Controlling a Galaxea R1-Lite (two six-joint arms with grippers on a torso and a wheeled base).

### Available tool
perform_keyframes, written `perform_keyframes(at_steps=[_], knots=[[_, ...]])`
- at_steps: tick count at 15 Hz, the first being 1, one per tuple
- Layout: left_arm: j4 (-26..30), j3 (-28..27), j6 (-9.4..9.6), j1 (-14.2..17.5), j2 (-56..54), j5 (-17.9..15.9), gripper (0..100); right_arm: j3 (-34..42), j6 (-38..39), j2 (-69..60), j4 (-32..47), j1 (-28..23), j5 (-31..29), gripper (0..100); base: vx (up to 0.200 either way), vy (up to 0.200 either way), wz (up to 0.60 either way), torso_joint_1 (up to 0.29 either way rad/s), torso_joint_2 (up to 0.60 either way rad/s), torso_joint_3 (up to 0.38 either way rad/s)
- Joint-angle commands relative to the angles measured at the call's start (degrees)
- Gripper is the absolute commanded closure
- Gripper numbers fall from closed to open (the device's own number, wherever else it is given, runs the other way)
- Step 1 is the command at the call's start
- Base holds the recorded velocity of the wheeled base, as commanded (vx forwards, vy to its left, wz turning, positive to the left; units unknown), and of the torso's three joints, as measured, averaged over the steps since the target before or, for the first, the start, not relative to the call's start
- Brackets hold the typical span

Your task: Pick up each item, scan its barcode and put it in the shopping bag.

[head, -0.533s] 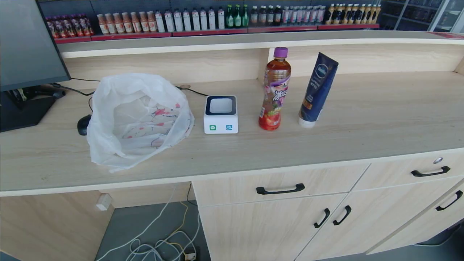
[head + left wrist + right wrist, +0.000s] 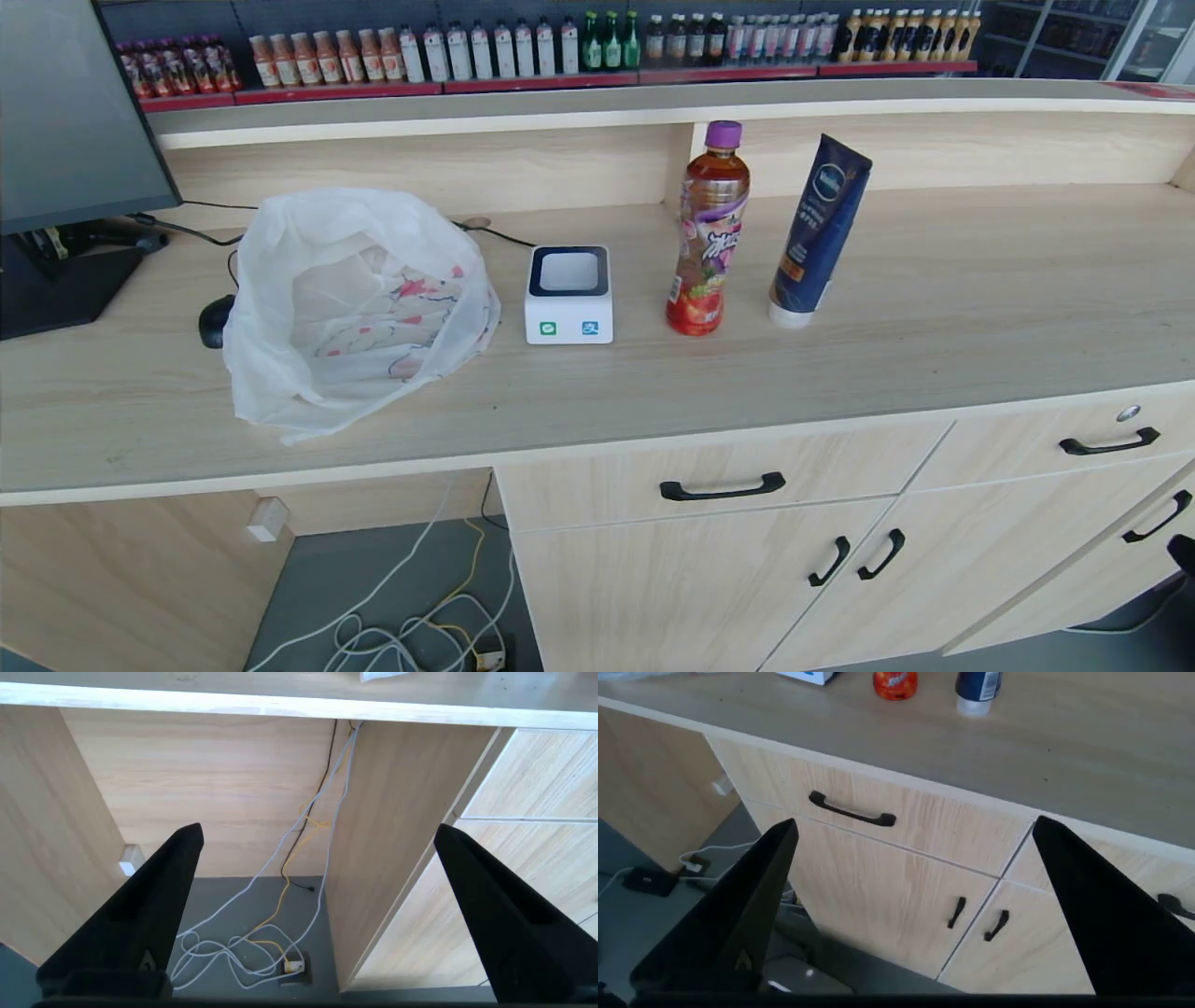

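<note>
A white plastic shopping bag [image 2: 355, 308] lies open on the left of the wooden counter [image 2: 934, 317]. A white scanner box [image 2: 569, 294] stands just to its right. Further right stand a tea bottle with a purple cap [image 2: 707, 229] and a dark blue tube [image 2: 820, 233] on its white cap. My left gripper [image 2: 318, 831] is open above the counter edge, facing the alcove with cables. My right gripper [image 2: 913, 821] is open and empty in front of the drawer handle [image 2: 852, 812], with the bottle's base [image 2: 895, 683] and the tube's cap [image 2: 978, 691] above it on the counter.
A monitor [image 2: 75, 112] on a black stand and a black mouse [image 2: 215, 322] sit at the counter's left. A raised ledge [image 2: 653, 112] runs along the back. Drawers and cabinet doors [image 2: 728, 495] lie below; loose cables [image 2: 401, 625] on the floor.
A small dark shape has come into the head view's lower right edge. The bag, scanner, bottle and tube have not moved.
</note>
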Motion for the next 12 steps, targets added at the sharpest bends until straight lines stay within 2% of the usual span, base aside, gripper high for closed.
perform_keyframes(at_steps=[1, 4, 8, 12], knots=[[0.0, 0.0, -0.01, 0.06, 0.0, 0.01, 0, -2.74, 0.06, 7.89, -1.11, 2.46, 0.04, 0, 0.0, 0.0, 0.0, 0.0, 0.0, 0.0], [0.0, 0.0, -0.01, 0.06, 0.0, 0.01, 0, -15.75, 0.23, 16.85, -2.78, 4.65, 0.04, 0, 0.0, 0.0, 0.0, 0.0, 0.0, 0.0], [0.0, 0.0, -0.01, -0.02, 0.0, 0.01, 0, -21.46, 0.32, 26.87, -10.16, 9.49, 0.13, 0, 0.0, 0.0, 0.0, 0.0, 0.0, 0.0], [0.0, 0.0, -0.01, -0.02, 0.0, 0.01, 0, -32.09, 0.23, 35.31, -10.25, 13.79, 0.13, 0, 0.0, 0.0, 0.0, 0.0, 0.0, 0.0]])
